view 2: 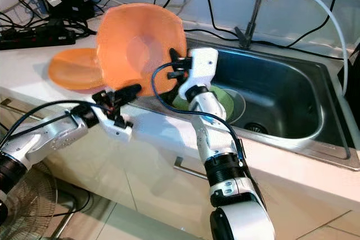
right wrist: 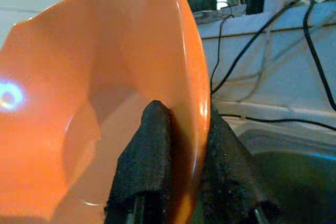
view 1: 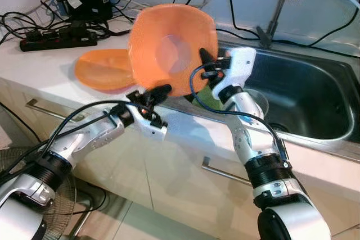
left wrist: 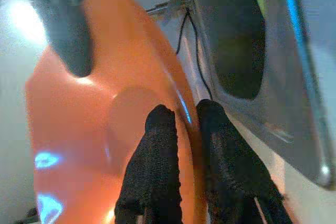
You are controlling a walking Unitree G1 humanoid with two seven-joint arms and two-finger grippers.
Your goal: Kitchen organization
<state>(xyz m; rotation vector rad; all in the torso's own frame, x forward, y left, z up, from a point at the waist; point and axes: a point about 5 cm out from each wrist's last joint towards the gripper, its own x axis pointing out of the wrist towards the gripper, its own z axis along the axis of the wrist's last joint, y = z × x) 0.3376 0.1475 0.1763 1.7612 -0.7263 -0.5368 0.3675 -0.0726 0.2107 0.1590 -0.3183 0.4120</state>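
An orange square bowl [view 1: 169,49] stands tilted on edge above the counter, its hollow facing me, just left of the sink [view 1: 315,99]. My right gripper [view 1: 205,63] is shut on its right rim, one finger inside and one behind, as the right wrist view shows [right wrist: 184,114]. My left gripper [view 1: 160,91] is shut on the bowl's lower rim, with its fingers [left wrist: 157,145] on both sides of the edge. A second orange dish [view 1: 101,68] lies flat on the counter behind and to the left. A green plate [view 2: 222,102] lies in the sink.
A faucet [view 1: 275,9] rises behind the sink. A black power strip [view 1: 56,40] and tangled cables lie at the counter's back left. Drawer handles [view 1: 222,172] run along the cabinet front below. A fan [view 1: 56,206] stands on the floor at left.
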